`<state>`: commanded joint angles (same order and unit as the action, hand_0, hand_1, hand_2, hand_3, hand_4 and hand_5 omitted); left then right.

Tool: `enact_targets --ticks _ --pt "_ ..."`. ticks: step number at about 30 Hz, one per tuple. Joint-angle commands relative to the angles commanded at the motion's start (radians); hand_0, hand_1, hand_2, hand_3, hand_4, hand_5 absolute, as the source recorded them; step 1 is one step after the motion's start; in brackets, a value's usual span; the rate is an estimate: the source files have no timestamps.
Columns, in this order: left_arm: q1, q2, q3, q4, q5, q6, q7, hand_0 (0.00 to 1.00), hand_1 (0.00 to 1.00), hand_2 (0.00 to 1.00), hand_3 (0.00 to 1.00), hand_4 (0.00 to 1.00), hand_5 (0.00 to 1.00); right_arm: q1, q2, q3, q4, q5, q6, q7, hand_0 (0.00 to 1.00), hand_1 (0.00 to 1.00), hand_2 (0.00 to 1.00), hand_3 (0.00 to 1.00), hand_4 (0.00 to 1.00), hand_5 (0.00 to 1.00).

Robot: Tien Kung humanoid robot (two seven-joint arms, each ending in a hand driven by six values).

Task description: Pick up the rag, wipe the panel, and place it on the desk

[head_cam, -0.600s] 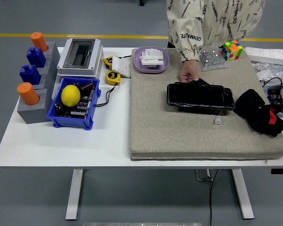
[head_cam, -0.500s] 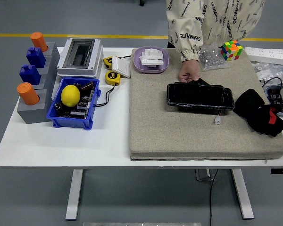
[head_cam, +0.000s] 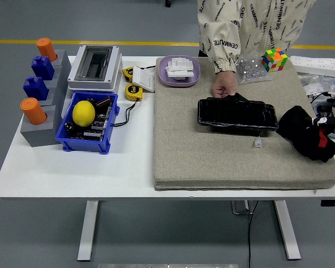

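The black rag [head_cam: 304, 133], with a red patch, lies crumpled on the right side of the grey mat [head_cam: 212, 156]. The black glossy panel [head_cam: 237, 114] lies flat in the middle of the mat. A person's hand [head_cam: 224, 86] rests on the panel's far left corner. My right hand [head_cam: 327, 114] shows only partly at the right edge, just right of the rag and above it, with its fingers spread and holding nothing. My left arm is out of view.
A Rubik's cube [head_cam: 274, 59] and a clear bag [head_cam: 250, 68] sit at the mat's far edge, with a purple tray [head_cam: 180, 71] at its far left. Cables and small parts [head_cam: 324, 86] lie far right. A blue bin with a lemon [head_cam: 84, 113], a grey box [head_cam: 95, 67] and a block rack [head_cam: 39, 95] stand left.
My right hand has come into view at the right edge beside the rag. The rag, the panel and the person's hand have not moved.
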<state>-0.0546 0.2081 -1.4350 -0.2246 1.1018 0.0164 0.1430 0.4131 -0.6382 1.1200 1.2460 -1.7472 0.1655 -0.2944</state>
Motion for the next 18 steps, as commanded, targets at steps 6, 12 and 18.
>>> enact_targets --ticks 6,12,18 --pt "0.002 -0.001 -0.005 0.001 0.001 0.0 0.0 0.606 0.641 0.655 0.56 0.628 0.442 0.033 0.027 -0.017 -0.052 -0.253 0.038 -0.028 0.936 0.888 0.932 0.963 0.998 0.64" --pt "0.001 -0.002 -0.004 -0.001 -0.001 0.0 0.0 0.605 0.642 0.655 0.56 0.628 0.443 0.066 0.102 0.008 -0.128 -0.472 0.059 -0.09 0.937 0.885 0.931 0.942 0.998 0.647" --pt "0.003 -0.001 -0.007 0.0 0.0 0.0 0.0 0.606 0.641 0.657 0.56 0.628 0.443 0.088 0.178 0.042 -0.156 -0.477 0.067 -0.142 0.94 0.884 0.931 0.938 0.998 0.656"
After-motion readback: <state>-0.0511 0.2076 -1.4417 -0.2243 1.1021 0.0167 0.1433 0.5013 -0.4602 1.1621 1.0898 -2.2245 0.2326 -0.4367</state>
